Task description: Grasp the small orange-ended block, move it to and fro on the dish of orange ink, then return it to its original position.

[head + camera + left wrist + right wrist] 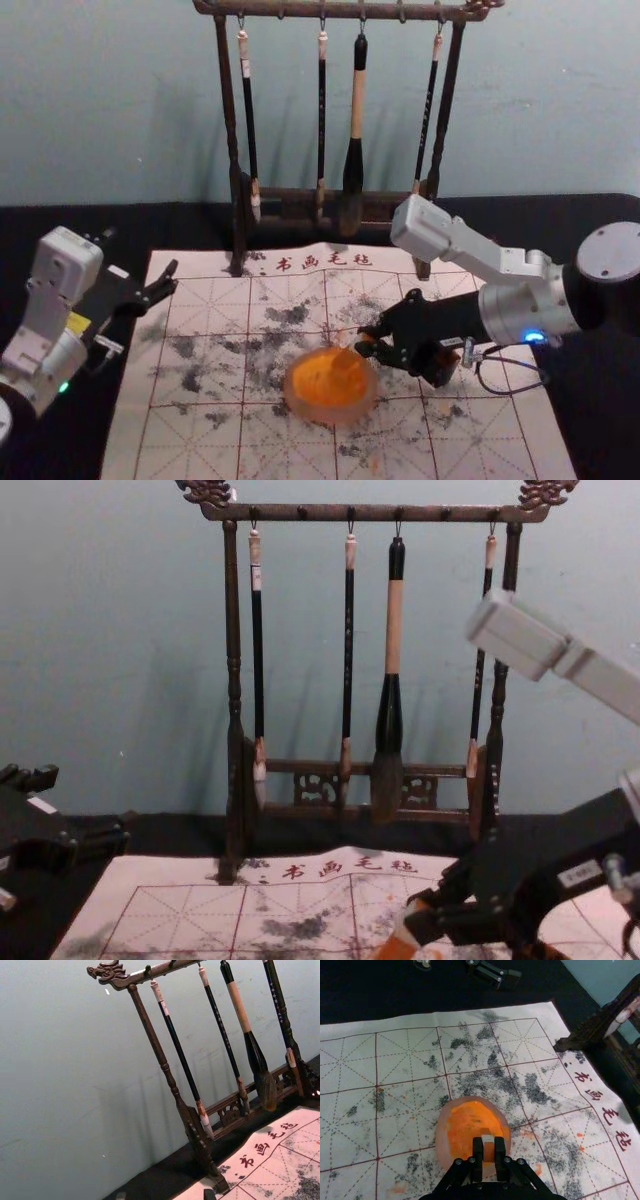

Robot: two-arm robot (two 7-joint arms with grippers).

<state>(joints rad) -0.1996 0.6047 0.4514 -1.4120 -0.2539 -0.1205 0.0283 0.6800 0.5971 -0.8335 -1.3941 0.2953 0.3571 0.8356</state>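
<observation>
My right gripper (pixel 366 341) is over the far right rim of the round dish of orange ink (pixel 328 384) in the head view. In the right wrist view, the same gripper (pixel 489 1152) is shut on the small block (pixel 488 1152), above the dish (pixel 443 1137). The block (pixel 398 944) slants down from the gripper in the chest view, orange on its lower part; whether it touches the ink I cannot tell. My left gripper (pixel 138 256) is parked off the mat's left side, open, its fingertips (pixel 209 1194) apart in the left wrist view.
A dark wooden rack (pixel 232 130) with several hanging brushes stands behind, its feet at the mat's far edge. The white gridded mat (pixel 200 440), smudged with grey and orange, lies on a black table (pixel 590 390). A pale wall (pixel 120 630) rises behind.
</observation>
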